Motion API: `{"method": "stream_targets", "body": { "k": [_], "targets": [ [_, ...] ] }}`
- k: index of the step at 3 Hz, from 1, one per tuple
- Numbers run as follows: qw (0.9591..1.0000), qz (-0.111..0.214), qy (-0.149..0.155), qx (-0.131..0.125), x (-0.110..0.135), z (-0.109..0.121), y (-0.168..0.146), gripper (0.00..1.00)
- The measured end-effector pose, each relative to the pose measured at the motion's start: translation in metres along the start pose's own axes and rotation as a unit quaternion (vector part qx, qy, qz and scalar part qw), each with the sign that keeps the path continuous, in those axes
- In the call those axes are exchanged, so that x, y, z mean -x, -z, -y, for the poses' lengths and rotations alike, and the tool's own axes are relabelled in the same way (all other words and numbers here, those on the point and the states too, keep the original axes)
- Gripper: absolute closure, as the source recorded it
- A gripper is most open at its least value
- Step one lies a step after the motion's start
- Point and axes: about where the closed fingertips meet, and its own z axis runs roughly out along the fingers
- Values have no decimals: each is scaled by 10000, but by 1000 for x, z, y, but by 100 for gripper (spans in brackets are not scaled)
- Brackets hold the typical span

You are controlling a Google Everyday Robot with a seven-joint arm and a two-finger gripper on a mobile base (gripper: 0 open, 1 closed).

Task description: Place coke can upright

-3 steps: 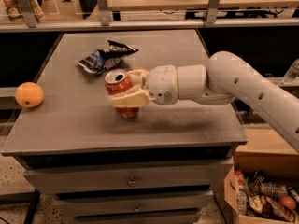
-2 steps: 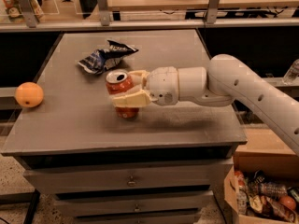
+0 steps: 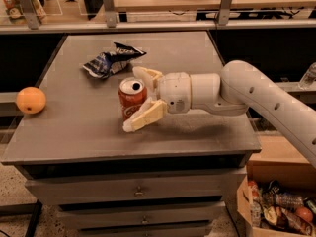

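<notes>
The coke can [image 3: 131, 102], red with a silver top, stands upright on the grey table [image 3: 74, 132], left of centre. My gripper [image 3: 132, 99] reaches in from the right at can height. Its two cream fingers are spread either side of the can: one finger [image 3: 144, 74] behind it and the other [image 3: 148, 116] in front, angled out toward the front of the table. The fingers stand apart from the can's sides and do not squeeze it.
A blue-and-white foil snack bag [image 3: 111, 60] lies behind the can. A round orange fruit [image 3: 31, 99] sits near the table's left edge. A cardboard box of packets [image 3: 281, 211] stands on the floor at the right. Shelving runs behind the table.
The fingers, which were clamped on the can, have spread apart. The can now stands on the table on its own, and the front finger has swung outward.
</notes>
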Motion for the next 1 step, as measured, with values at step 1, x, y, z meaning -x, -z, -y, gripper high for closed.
{"method": "stream_targets", "body": {
  "k": [1],
  "targets": [
    [10000,0,0,1,0,0,0,0]
  ]
}}
